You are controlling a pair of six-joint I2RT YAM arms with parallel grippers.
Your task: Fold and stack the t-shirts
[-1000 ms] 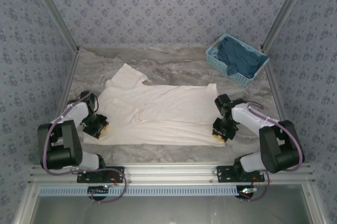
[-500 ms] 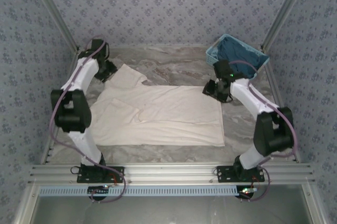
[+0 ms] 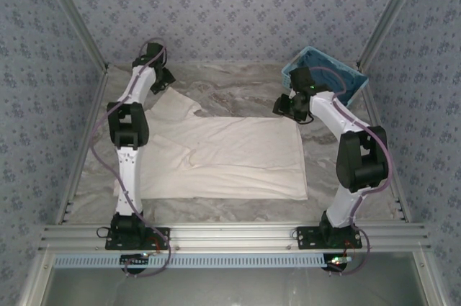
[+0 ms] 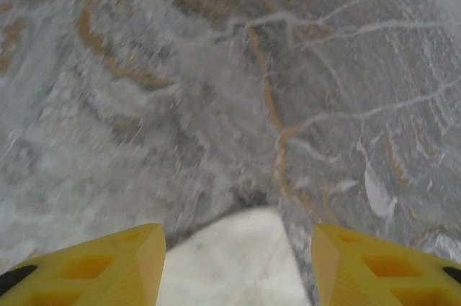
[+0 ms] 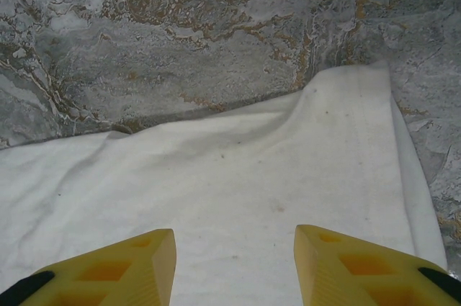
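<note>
L gripper (image 4: 235, 252), R gripper (image 5: 235, 257) moved far, prob. open.

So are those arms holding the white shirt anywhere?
Nothing is held. The left tool and right tool are both open, above the far edge of the t-shirt.

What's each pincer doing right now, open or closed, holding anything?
Left pincer: open, holding nothing.
Right pincer: open, holding nothing, above the t-shirt.
</note>
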